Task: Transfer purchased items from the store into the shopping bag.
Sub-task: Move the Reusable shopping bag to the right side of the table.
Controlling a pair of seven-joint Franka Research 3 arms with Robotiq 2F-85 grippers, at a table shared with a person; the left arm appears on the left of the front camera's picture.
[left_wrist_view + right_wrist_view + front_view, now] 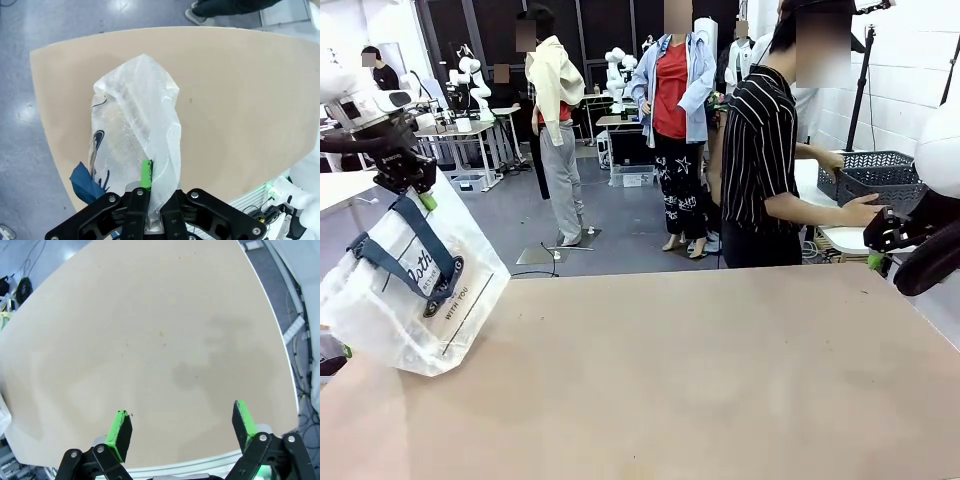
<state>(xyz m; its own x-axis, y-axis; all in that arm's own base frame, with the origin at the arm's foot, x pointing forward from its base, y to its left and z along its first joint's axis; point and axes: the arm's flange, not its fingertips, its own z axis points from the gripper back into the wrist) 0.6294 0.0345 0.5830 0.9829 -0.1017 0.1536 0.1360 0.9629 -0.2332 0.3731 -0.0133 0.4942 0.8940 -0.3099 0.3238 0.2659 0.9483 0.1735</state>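
Bag: the shopping bag (408, 290) hangs at the table's left edge, lifted by its top, its lower corner resting on the table (700, 380) — tilted, not standing open. Nothing can be seen inside it.
Left gripper: the left gripper (412, 180) is closed tight on the bag's top, by the navy handles; in the left wrist view the crinkly plastic (137, 130) hangs straight down from the pinched fingers (145, 175).
Basket: the dark grey basket (882, 180) sits off the main table at the far right, on a side surface, with the person's hand (868, 210) on it. Whether it holds any goods I cannot tell.
Right gripper: the right gripper (182, 432) hangs over bare table with its jaws spread wide, holding nothing.
Progress: judged from this, only the start — the bag is held up, but the basket is not yet on the table and no item has gone in.
Left to do: bring the basket within reach, open the bag's mouth, move every item across.
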